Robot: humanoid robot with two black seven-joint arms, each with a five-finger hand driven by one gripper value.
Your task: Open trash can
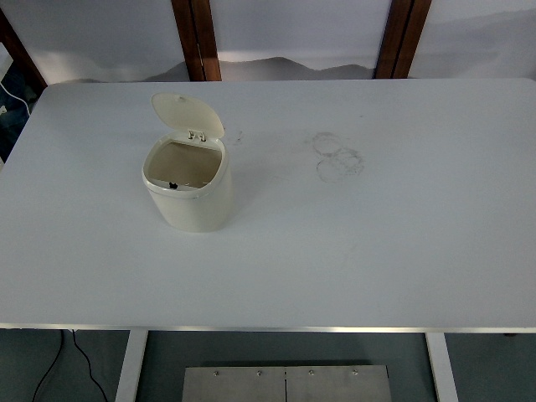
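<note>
A small cream trash can (pixel 194 205) stands upright on the white table (pixel 377 243), left of the middle. Its lid (pixel 187 113) is swung up and back on its hinge, so the inside of the can shows and looks hollow. A small dark catch sits at the front rim. Neither robot hand nor arm appears in the top view.
Faint ring marks (pixel 339 157) stain the tabletop right of the can. Dark wooden posts (pixel 197 38) stand behind the far edge. A black cable (pixel 59 368) hangs below the near left edge, beside a white table leg (pixel 130 368).
</note>
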